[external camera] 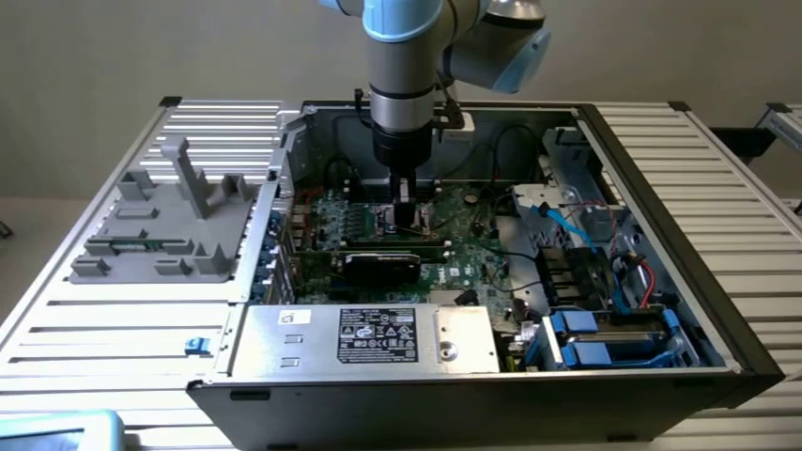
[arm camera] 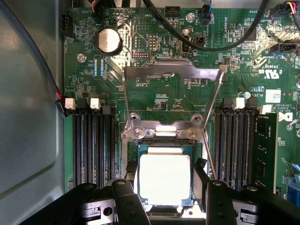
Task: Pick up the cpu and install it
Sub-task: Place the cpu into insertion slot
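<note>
Gripper (arm camera: 166,168) clamped on cpu (arm camera: 165,183) (silver top up), at motherboard socket (arm camera: 164,137), load plate (arm camera: 171,70) raised

One robot arm (external camera: 404,85) with one claw (arm camera: 165,168) and two black fingers (arm camera: 126,199) is hanging inside one computer case (external camera: 752,349) on one bench (external camera: 126,329). One cpu (arm camera: 165,180), one coin battery (arm camera: 108,41) and one memory stick (arm camera: 265,150) are showing on one motherboard (arm camera: 159,93). Two blue drive caddies (external camera: 579,322) are sitting at the case's four o'clock, one labelled silver box (external camera: 363,336) at six.
</note>
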